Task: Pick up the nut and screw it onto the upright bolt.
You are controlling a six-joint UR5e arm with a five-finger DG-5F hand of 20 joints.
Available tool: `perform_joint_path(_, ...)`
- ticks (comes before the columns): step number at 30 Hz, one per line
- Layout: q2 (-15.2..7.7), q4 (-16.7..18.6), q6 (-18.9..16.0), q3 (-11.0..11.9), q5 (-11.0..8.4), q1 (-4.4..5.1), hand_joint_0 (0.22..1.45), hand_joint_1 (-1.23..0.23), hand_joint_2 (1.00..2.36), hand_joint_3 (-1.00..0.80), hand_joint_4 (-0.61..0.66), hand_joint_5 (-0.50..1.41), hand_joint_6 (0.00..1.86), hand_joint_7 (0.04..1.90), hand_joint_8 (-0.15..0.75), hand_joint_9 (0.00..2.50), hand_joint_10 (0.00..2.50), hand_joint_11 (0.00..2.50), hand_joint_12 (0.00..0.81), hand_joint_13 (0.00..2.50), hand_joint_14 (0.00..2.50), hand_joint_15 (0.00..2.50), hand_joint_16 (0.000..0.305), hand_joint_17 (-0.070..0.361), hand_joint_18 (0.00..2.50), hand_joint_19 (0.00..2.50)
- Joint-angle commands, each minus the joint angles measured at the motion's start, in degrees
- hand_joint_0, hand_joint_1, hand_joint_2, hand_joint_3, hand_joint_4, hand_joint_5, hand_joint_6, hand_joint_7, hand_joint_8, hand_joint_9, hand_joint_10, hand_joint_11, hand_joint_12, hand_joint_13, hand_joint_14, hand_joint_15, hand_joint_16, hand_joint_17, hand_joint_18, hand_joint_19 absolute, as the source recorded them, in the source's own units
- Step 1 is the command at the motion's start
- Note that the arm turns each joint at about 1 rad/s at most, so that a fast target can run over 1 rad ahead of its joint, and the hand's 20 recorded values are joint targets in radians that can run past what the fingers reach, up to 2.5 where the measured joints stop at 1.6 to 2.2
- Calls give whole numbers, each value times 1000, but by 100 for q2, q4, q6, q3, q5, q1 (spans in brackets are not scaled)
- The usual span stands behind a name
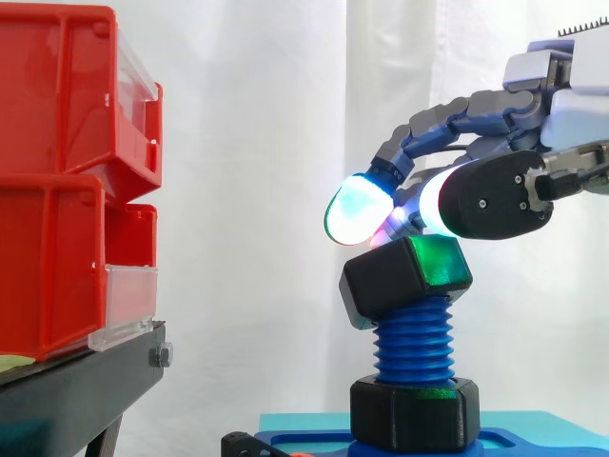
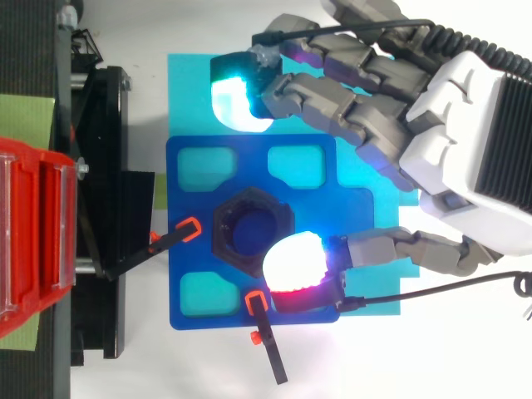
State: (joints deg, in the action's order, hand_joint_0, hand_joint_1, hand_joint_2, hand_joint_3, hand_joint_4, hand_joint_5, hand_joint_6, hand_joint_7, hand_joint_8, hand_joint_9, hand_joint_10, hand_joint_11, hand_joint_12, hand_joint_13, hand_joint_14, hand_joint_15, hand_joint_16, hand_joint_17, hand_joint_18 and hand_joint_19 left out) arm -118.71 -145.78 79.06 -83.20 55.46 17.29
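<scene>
Nothing is being grasped by the robot hand (image 2: 465, 141), spread loosely over the nut (image 1: 404, 279) tilted atop the bolt (image 1: 415, 343). The nut is being judged rigid and light; opposite flats should be pinched.

No lettering, number, brand or sign can be read anywhere in either view. The clear plastic label holders (image 1: 128, 307) on the fronts of the red plastic bins (image 1: 52, 257) carry no legible print.
</scene>
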Motion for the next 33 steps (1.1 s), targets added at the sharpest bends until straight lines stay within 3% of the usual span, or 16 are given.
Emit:
perform_joint_path(1,-3,-21,4,-3,0,-6,424,-718,1000,-500,300,-190,503,842,305,452,0,0,406,318,0,0,51,116,80,0)
perform_joint_path(14,-3,-56,-5,-3,0,-15,373,-851,1000,-500,337,-181,503,920,327,472,0,0,427,344,0,0,55,125,124,0)
perform_joint_path(33,-3,-39,-5,-3,9,-42,354,-910,1000,-500,328,-186,503,913,323,448,0,0,436,339,0,0,57,128,135,0)
